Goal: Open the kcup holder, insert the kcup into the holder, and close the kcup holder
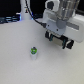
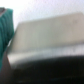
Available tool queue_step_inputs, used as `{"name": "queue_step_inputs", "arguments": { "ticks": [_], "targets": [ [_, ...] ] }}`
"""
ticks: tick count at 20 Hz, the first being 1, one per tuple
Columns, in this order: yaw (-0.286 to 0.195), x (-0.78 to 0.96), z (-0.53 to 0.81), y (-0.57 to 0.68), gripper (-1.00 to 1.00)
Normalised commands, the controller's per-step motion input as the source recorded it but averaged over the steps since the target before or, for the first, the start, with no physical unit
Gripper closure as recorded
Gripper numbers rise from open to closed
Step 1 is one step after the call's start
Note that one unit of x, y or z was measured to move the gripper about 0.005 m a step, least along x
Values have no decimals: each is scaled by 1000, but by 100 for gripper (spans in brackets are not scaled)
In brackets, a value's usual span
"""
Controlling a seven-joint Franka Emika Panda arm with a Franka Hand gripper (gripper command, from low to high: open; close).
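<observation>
The kcup (image 1: 34,51) is a tiny pale pod with a round green top, standing upright on the white table in the exterior view. My gripper (image 1: 59,39) hangs at the exterior view's upper right, well away from the kcup. Dark parts below the white hand blur together with what seems to be the black kcup holder (image 1: 66,44), mostly hidden by the arm. In the wrist view the kcup holder (image 2: 47,37) fills the frame, very close and blurred, with a flat pale-lit top and a dark front. My fingers can be partly made out.
The white table (image 1: 20,65) spreads around the kcup. Dark cables and equipment (image 1: 12,17) lie at the back on the exterior view's left. A teal finger pad shows beside the holder in the wrist view.
</observation>
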Motion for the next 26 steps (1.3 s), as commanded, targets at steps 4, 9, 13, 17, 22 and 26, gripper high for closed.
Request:
{"name": "queue_step_inputs", "arguments": {
  "ticks": [4,9,13,17,22,26],
  "targets": [
    [-209,145,452,-412,-100],
    [-248,30,397,-474,-100],
    [-267,-16,359,-413,-100],
    [-292,-106,284,-324,-100],
    [-285,-204,51,-338,-100],
    [-279,-290,-51,-349,-100]
  ]
}}
